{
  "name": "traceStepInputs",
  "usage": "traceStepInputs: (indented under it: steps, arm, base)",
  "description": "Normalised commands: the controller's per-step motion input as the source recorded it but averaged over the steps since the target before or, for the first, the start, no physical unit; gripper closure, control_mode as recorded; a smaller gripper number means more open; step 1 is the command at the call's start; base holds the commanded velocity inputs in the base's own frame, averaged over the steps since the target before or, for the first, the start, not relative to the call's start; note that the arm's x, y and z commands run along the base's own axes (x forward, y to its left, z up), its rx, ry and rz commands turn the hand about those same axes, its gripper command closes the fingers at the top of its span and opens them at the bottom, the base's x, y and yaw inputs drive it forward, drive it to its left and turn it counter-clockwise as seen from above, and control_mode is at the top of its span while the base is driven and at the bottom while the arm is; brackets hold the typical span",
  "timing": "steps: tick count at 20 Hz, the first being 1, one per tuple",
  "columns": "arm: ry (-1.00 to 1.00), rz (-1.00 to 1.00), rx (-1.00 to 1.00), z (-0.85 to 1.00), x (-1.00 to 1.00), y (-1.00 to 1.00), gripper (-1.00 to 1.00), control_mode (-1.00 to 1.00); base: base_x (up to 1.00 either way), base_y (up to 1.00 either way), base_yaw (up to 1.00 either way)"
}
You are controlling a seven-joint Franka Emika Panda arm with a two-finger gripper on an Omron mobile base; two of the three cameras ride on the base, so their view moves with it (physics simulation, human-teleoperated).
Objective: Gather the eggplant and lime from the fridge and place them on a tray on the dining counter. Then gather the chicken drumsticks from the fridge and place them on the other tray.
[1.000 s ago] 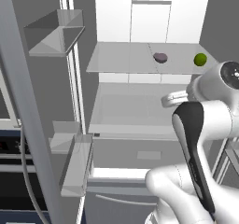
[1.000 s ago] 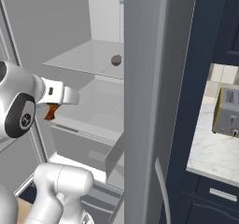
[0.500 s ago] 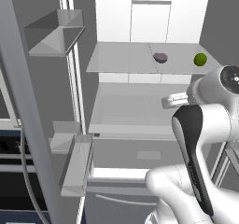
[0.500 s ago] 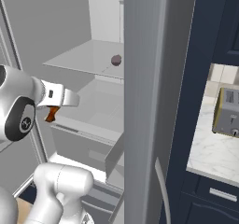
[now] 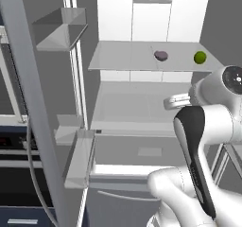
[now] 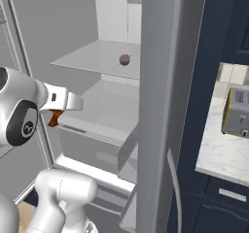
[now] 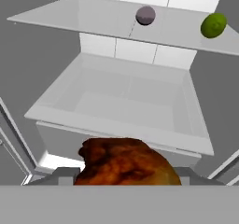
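Showing the open fridge (image 5: 142,103) from three sides, the frames are dominated by a browned chicken drumstick (image 7: 126,162), which is seen pinched between the fingers of the gripper (image 7: 123,174) just in front of the drawer (image 7: 126,101), clear of the shelves. The eggplant (image 7: 145,15) and the lime (image 7: 213,25) are left on the upper glass shelf (image 5: 127,56), the lime well to the right of the eggplant, so the order given in the task appears not to be followed (a judgement, not an observation). The main risk is judged to be a slip: the drumstick is rounded and uneven, only its top is visible above the fingers, and it could be dropped if the arm is swung fast toward the dining counter. A knock against the open fridge door (image 6: 160,106) is also conceivable, since the door stands close beside the arm in the right base view. In the left base view the lime (image 5: 200,57) is shown, whereas in the right base view it is hidden and only the eggplant (image 6: 124,59) appears; there the drumstick (image 6: 54,118) is glimpsed as an orange-brown patch beneath the hand, and a toaster (image 6: 237,111) is shown on a marble counter (image 6: 219,154).
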Motion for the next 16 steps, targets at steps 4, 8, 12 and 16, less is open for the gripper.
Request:
traceStepInputs:
  steps: [4, 8, 12, 16]
  arm:
    - [0.0, 0.0, 0.0, 0.0, 0.0, 0.0, 1.0, 1.0]
    - [0.0, 0.0, 0.0, 0.0, 0.0, 0.0, 1.0, 1.0]
    - [0.0, 0.0, 0.0, 0.0, 0.0, 0.0, 1.0, 1.0]
    - [0.0, 0.0, 0.0, 0.0, 0.0, 0.0, 1.0, 1.0]
  base:
    - [-0.91, -0.07, 0.0]
    - [-0.88, -0.14, 0.0]
    - [-0.27, -0.57, 0.0]
    - [-0.29, -0.98, -0.25]
